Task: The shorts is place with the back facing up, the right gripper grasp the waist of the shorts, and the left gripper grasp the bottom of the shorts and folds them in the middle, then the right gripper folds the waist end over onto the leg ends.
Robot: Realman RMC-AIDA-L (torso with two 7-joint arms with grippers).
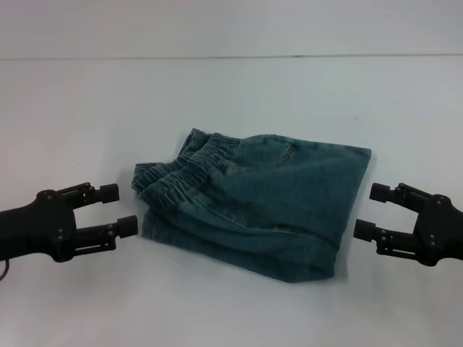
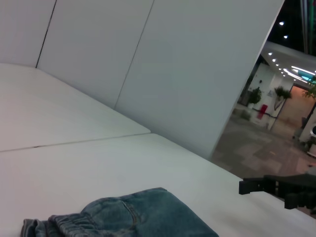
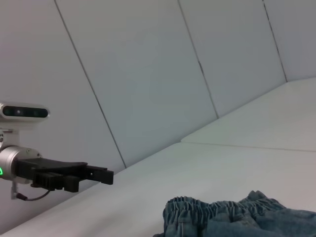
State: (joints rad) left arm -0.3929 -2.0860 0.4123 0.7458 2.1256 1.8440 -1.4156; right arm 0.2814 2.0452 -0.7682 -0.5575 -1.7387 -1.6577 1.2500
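Observation:
The blue denim shorts [image 1: 260,202] lie folded in a compact bundle in the middle of the white table, with the elastic waistband [image 1: 189,173] gathered at the bundle's left end. My left gripper [image 1: 119,210] hovers open just left of the waistband, touching nothing. To the right of the folded edge my right gripper [image 1: 370,212] is open too, and empty. The left wrist view shows the shorts [image 2: 133,217] with the right gripper [image 2: 256,186] beyond them. In the right wrist view the waistband [image 3: 207,215] lies near, and the left gripper [image 3: 98,175] farther off.
The white table [image 1: 231,94] stretches around the shorts on all sides. A white panelled wall [image 2: 187,74] stands behind it. Past the wall's edge a lit hallway [image 2: 276,123] shows in the left wrist view.

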